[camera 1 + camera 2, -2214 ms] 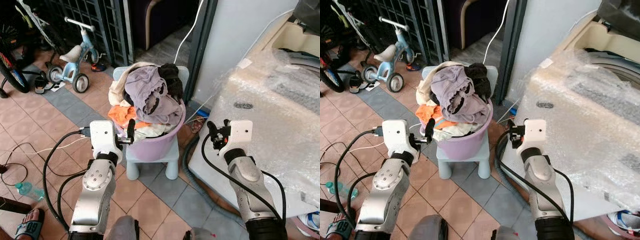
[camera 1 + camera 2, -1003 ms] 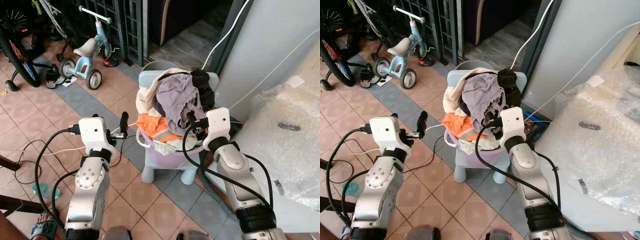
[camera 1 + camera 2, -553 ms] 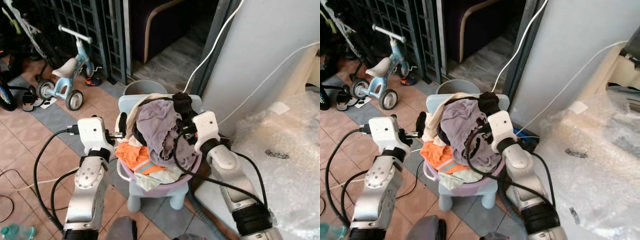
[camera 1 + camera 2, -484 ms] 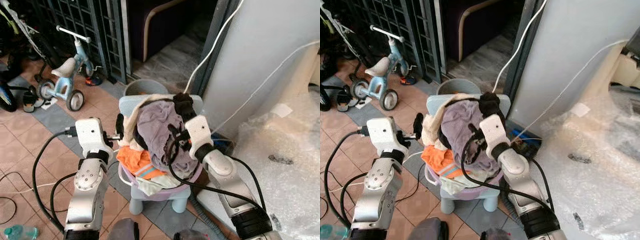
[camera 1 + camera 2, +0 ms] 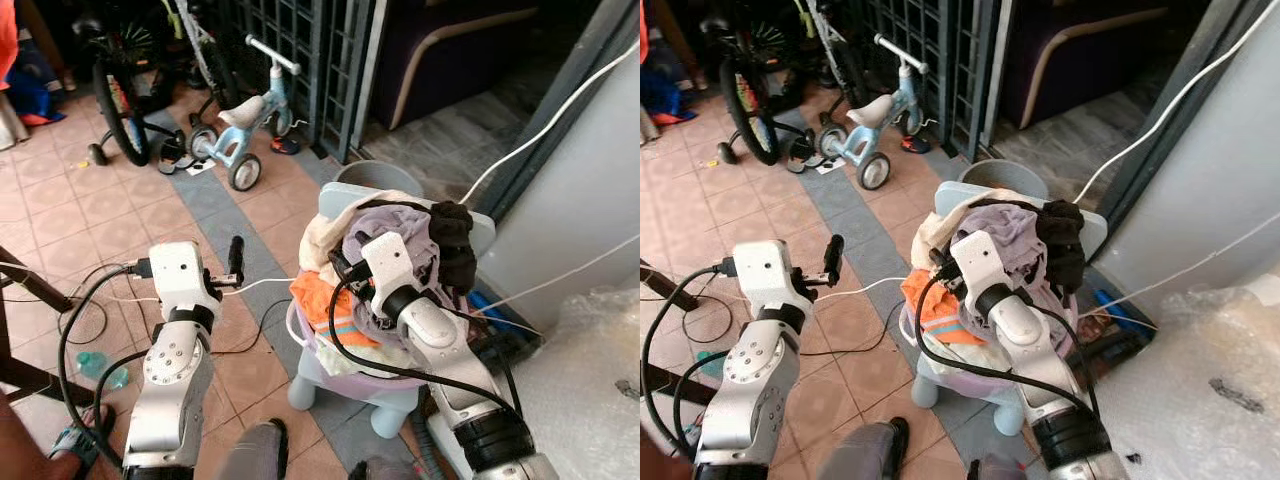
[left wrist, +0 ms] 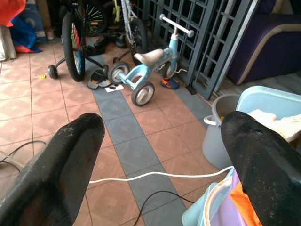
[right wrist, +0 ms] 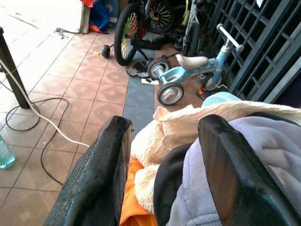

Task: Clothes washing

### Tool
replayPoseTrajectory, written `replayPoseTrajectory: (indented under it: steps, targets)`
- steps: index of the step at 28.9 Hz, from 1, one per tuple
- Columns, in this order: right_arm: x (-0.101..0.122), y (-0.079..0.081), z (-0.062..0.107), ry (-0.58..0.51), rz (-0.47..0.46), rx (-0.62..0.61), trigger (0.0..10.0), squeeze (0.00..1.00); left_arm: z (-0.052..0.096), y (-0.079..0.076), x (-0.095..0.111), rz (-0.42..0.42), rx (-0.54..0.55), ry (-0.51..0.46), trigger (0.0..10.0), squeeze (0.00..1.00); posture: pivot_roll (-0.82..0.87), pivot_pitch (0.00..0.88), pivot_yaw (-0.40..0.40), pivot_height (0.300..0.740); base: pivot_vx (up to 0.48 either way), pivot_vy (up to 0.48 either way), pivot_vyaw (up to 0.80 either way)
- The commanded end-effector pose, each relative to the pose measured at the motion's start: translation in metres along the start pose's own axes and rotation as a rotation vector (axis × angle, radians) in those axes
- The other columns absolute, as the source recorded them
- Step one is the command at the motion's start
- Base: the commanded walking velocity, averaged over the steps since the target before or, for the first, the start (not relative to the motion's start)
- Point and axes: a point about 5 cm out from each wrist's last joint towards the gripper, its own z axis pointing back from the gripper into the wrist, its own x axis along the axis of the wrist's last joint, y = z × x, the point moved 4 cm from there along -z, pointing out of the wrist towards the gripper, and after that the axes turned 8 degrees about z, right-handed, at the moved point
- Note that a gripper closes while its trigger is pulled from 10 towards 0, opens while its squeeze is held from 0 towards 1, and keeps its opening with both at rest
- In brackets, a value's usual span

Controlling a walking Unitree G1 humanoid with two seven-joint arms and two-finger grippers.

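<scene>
Soft daylight fills the scene and shadows are weak. The room behind the grille (image 5: 300, 40) is somewhat dim. The bubble wrap (image 5: 590, 380) is pale and nearly washed out. Head views are sharp, with slight bending at the edges. In wrist views, the near black fingers (image 7: 101, 179) look blurred.

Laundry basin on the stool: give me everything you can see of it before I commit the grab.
The laundry basin is a lilac plastic tub standing upright on a pale blue stool, heaped past its rim with clothes: a lavender garment on top, a black one beside it, cream and orange ones on the robot's left. The right gripper hovers open over the pile; the left gripper is open beside the basin.
</scene>
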Motion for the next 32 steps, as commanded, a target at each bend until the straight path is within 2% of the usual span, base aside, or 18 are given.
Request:
replayPoseTrajectory:
  steps: [1,2,3,4,7,8,9,10,17,21,27,28,32]
  targets:
    - [-0.008,-0.006,-0.006,0.065,0.002,-0.035,10.0,0.00,0.001,-0.002,0.002,-0.025,-0.011,0.007,10.0,0.00,0.13,0.124,-0.026,0.740,0.000,0.000,0.00]
    - [-0.008,-0.006,-0.006,0.065,0.002,-0.035,10.0,0.00,0.001,-0.002,0.002,-0.025,-0.011,0.007,10.0,0.00,0.13,0.124,-0.026,0.740,0.000,0.000,0.00]
    - [-0.029,-0.016,-0.015,0.227,0.032,-0.115,10.0,0.00,0.004,-0.001,-0.001,-0.043,-0.017,0.029,10.0,0.00,0.14,0.122,-0.023,0.740,0.000,0.000,0.00]
    - [-0.034,-0.022,-0.017,0.267,0.047,-0.148,10.0,0.00,0.004,-0.001,-0.002,-0.049,-0.019,0.036,10.0,0.00,0.14,0.121,-0.022,0.740,0.000,0.000,0.00]
    - [-0.037,-0.026,-0.020,0.288,0.070,-0.173,10.0,0.00,0.005,-0.001,-0.002,-0.054,-0.022,0.043,10.0,0.00,0.14,0.124,-0.023,0.740,0.000,0.000,0.00]
    - [-0.038,-0.027,-0.020,0.295,0.073,-0.175,8.4,0.00,0.005,-0.001,-0.002,-0.055,-0.022,0.046,10.0,0.00,0.14,0.128,-0.022,0.740,0.000,0.000,0.00]
    - [-0.041,-0.026,-0.020,0.305,0.070,-0.173,2.8,0.00,0.005,-0.001,-0.003,-0.055,-0.022,0.050,10.0,0.00,0.14,0.127,-0.022,0.740,0.000,0.000,0.00]
    - [-0.046,-0.026,-0.019,0.324,0.071,-0.175,0.0,0.00,0.005,0.000,-0.004,-0.054,-0.019,0.062,10.0,0.00,0.14,0.125,-0.024,0.740,0.000,0.000,0.00]
    - [-0.057,-0.022,-0.015,0.360,0.071,-0.180,0.0,0.00,0.004,-0.004,-0.007,-0.049,-0.031,0.086,10.0,0.00,0.12,0.120,-0.028,0.740,0.000,0.000,0.00]
    - [-0.060,-0.019,-0.013,0.364,0.033,-0.176,0.0,0.00,0.002,-0.007,-0.008,-0.044,-0.035,0.090,10.0,0.00,0.11,0.114,-0.032,0.740,0.000,0.000,0.00]
    - [-0.049,-0.018,-0.019,0.305,-0.046,-0.182,0.0,0.00,0.001,-0.009,-0.009,-0.033,-0.038,0.093,10.0,0.00,0.11,0.105,-0.041,0.740,0.000,0.000,0.00]
    - [-0.042,-0.020,-0.021,0.267,-0.085,-0.189,0.0,0.00,0.000,-0.009,-0.010,-0.031,-0.037,0.093,10.0,0.00,0.11,0.100,-0.043,0.740,0.000,0.000,0.00]
    - [-0.027,-0.022,-0.024,0.183,-0.142,-0.185,0.0,0.00,0.001,-0.009,-0.010,-0.028,-0.037,0.092,10.0,0.00,0.10,0.092,-0.046,0.740,0.000,0.000,0.00]
